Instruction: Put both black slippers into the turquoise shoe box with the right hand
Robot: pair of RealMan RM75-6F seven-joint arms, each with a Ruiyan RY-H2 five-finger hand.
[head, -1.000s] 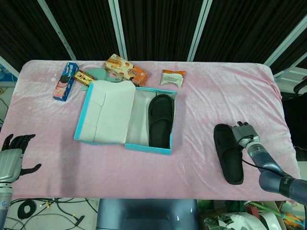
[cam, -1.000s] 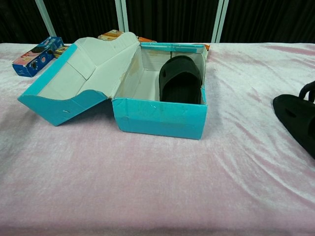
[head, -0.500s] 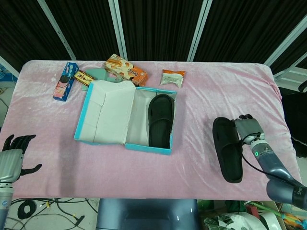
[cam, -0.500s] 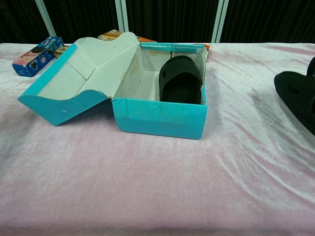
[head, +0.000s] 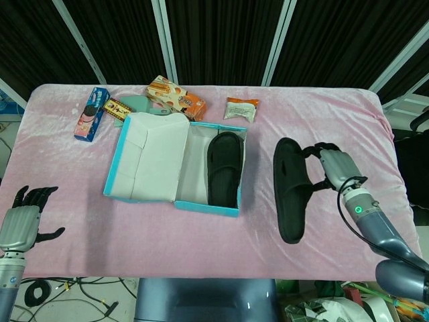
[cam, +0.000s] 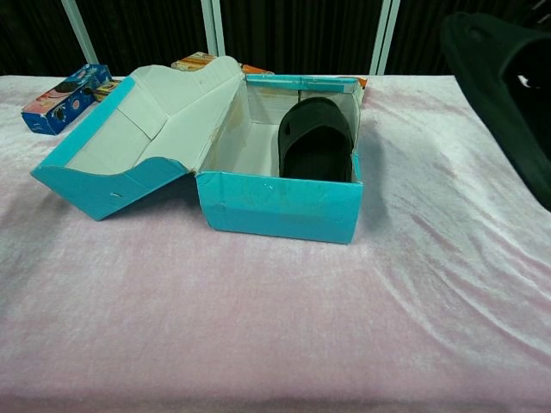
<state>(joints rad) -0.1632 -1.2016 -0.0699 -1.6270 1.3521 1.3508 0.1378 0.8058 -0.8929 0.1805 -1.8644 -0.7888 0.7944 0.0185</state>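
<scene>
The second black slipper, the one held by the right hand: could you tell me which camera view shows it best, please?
The head view: the held slipper appears whole, gripped by the right hand. The chest view cuts it off at the right edge.

Open pink table [head: 268, 221] between held slipper [head: 289, 189] and turquoise shoe box [head: 201, 201]: unobstructed. Box interior: right half filled by first slipper [head: 223, 168]; left half bare. Lid [head: 151, 155] lay open leftward. Snack packets [head: 175, 97] lined the far edge.
</scene>
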